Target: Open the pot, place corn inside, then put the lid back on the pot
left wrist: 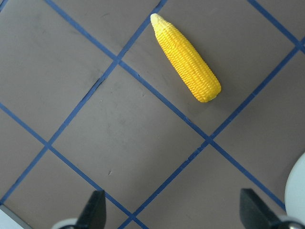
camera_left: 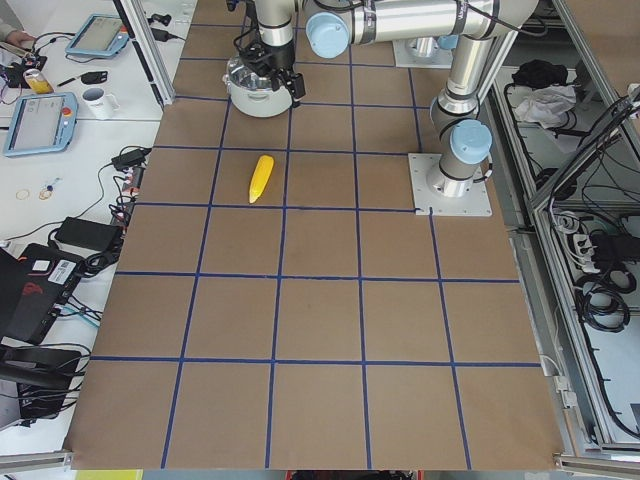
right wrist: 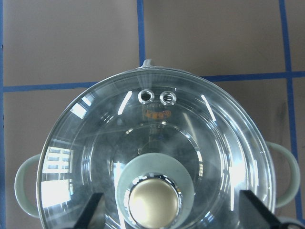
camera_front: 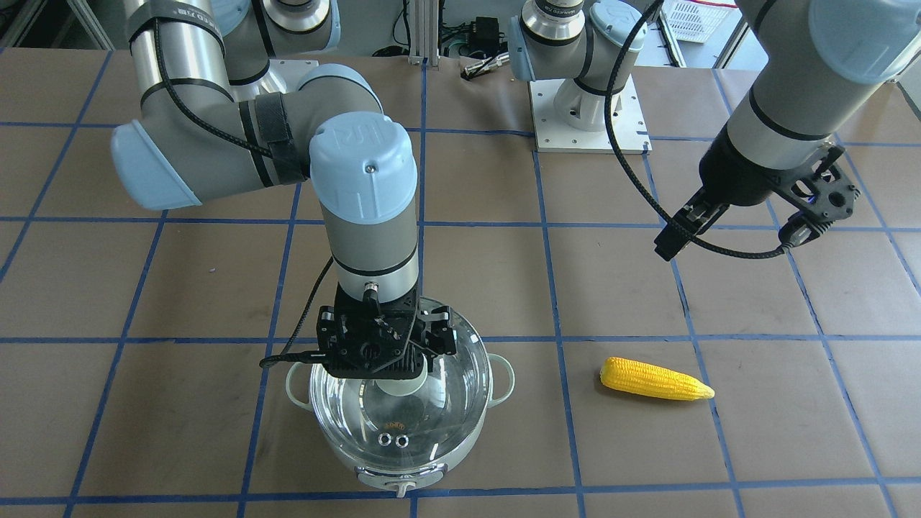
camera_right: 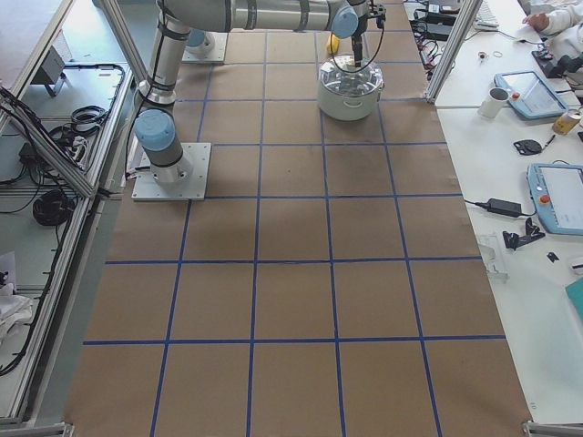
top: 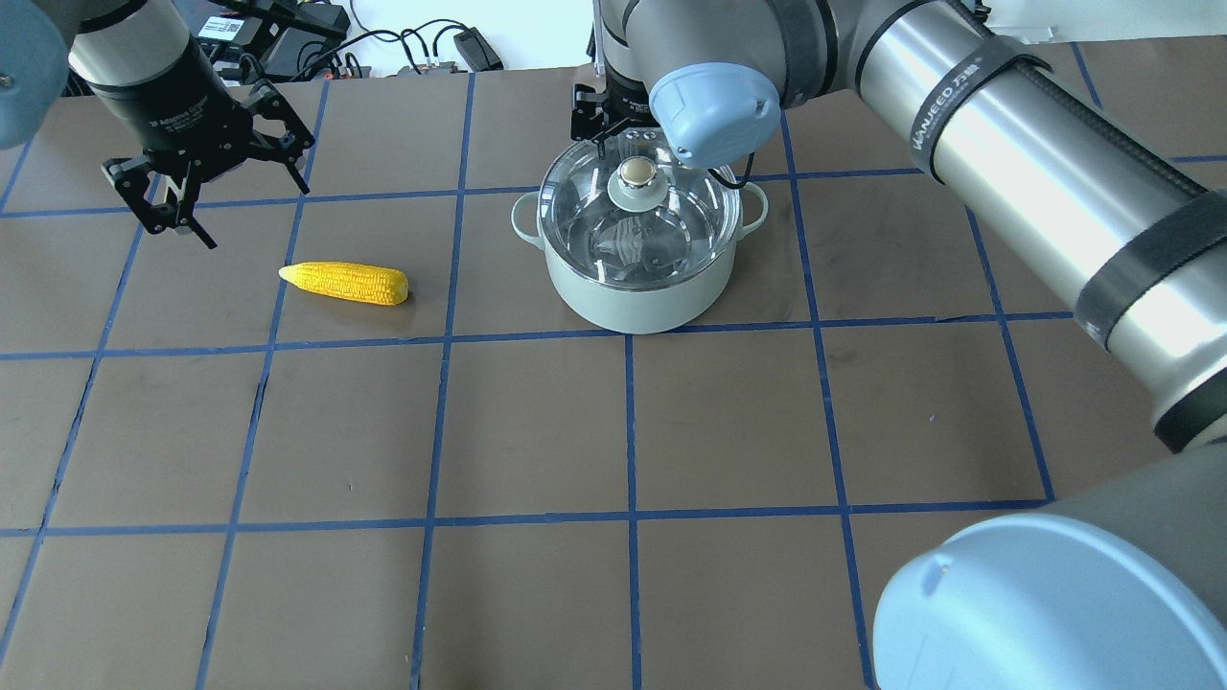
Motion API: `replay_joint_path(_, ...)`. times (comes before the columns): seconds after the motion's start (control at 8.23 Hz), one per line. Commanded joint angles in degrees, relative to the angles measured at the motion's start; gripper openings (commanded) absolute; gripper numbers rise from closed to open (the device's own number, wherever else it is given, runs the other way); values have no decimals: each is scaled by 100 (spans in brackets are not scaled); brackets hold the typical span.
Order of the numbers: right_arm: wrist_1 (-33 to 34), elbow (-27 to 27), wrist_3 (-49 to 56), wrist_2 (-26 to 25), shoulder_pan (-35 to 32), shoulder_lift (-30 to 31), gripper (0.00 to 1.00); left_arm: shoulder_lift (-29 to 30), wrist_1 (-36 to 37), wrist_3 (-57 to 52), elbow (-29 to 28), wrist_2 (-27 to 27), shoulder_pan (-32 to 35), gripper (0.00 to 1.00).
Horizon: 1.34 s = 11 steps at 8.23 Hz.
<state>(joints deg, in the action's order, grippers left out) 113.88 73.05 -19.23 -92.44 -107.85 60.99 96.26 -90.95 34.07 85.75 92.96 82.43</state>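
Note:
The mint-green pot (top: 633, 297) stands on the table with the clear glass lid (top: 671, 225) on it. My right gripper (right wrist: 172, 212) is open just above the lid, its fingers (right wrist: 93, 210) wide apart on either side of the beige-silver knob (right wrist: 155, 202). In the front view it (camera_front: 388, 360) hides the knob. The yellow corn (top: 345, 283) lies flat on the table to the pot's left, also in the left wrist view (left wrist: 186, 57). My left gripper (top: 235, 206) is open and empty, hovering beyond the corn.
The table is brown with a blue tape grid. The arm's base plate (camera_front: 588, 115) is bolted near the robot's edge. A side bench with tablets and a mug (camera_right: 496, 102) stands beyond the pot.

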Motion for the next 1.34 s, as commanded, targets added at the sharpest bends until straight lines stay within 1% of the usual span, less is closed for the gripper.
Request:
replay_joint_path(0.0,196,25,34,24,-34,-210,100,59,147,1871,468,2,-25,100)
replay_joint_path(0.12,196,43,8,24,-25,-210,99,95,531,2224,660,-6,-25,100)
replay_joint_path(0.36,187,78,-98,33,-34,-193,89,147,1139,2979,934,-7,-34,100)
replay_joint_path(0.49,187,87,-107,33,-34,-201,76,183,1176,2896,926,2,-34,100)
replay_joint_path(0.61,187,96,-98,33,-25,-193,60,340,1185,2913,883,11,-34,100)
replay_joint_path(0.73,187,113,-98,33,-25,-193,46,498,1185,2921,856,11,-42,100)
replay_joint_path(0.85,187,113,-107,33,-25,-193,34,586,1437,2956,891,11,-164,100)
replay_joint_path(0.97,187,113,-150,33,-25,-193,28,665,1797,3000,926,11,-209,100)
replay_joint_path(1.09,187,105,-186,33,-25,-175,24,849,1887,3009,917,-6,-209,100)
replay_joint_path(1.22,187,96,-168,33,-25,-123,24,990,1888,2992,874,-41,-227,100)
